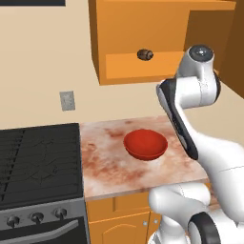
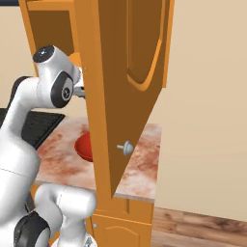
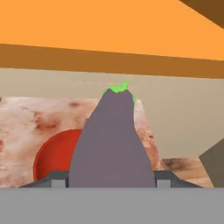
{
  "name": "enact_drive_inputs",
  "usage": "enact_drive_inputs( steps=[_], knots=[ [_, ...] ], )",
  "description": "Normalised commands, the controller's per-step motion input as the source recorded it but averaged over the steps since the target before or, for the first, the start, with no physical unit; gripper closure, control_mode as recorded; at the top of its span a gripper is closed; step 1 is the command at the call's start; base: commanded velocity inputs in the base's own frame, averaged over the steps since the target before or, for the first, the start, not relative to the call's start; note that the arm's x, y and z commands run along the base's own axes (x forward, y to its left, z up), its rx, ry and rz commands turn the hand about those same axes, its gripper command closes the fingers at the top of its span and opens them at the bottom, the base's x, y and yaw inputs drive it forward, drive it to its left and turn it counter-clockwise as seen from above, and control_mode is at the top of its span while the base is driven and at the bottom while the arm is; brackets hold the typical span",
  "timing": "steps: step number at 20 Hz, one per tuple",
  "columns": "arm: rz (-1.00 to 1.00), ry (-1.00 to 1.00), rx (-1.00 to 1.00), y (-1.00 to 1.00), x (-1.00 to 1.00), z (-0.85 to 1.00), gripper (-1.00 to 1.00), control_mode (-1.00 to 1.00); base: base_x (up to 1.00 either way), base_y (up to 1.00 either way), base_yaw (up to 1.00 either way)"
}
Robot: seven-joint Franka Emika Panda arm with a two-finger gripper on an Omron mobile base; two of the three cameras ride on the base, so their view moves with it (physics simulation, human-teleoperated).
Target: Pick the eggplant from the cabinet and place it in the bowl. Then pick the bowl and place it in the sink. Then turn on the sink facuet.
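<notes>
**Hand view: eggplant held in the gripper, bowl on the counter beyond**

Largest ahead of the hand is the orange-brown cabinet [image 3: 109, 30], its shelf board filling the top of the hand view, with a beige wall below it. From the left base camera the cabinet's shelf board carries a dark brown roundish lump [image 1: 145, 54]. An open cabinet door [image 2: 130, 87] hides most of the hand from the right base camera. Beneath the hand stretches the marbled reddish counter [image 1: 102, 162], with a black stove [image 1: 38, 162] beside it. The red bowl [image 3: 54, 155] sits on that counter, beyond the fingers and to one side of them in the hand view. The gripper [image 3: 109, 181] is closed around the grey-purple eggplant [image 3: 111, 144], which rises between its jaws, green stem tip pointing away from the hand.
</notes>
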Motion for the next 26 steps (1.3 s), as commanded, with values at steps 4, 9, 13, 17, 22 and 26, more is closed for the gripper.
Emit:
enact_drive_inputs(
  steps=[4,9,13,17,22,26],
  knots=[
    [0.13,0.15,-0.05,0.23,-1.0,-0.56,1.0,-1.0,0.0,0.0,0.0],
    [0.14,0.19,-0.03,0.1,-0.62,-0.67,1.0,-1.0,0.0,0.0,0.0],
    [0.18,0.17,0.0,0.0,0.11,-0.72,1.0,-1.0,0.0,0.0,0.0],
    [0.19,0.11,0.0,0.0,0.36,-0.67,1.0,-1.0,0.0,0.0,0.0],
    [0.18,0.01,0.0,0.07,0.49,-0.39,1.0,-1.0,0.0,0.0,0.0],
    [0.14,0.0,-0.03,0.1,0.52,-0.35,1.0,-1.0,0.0,0.0,0.0]
  ],
)
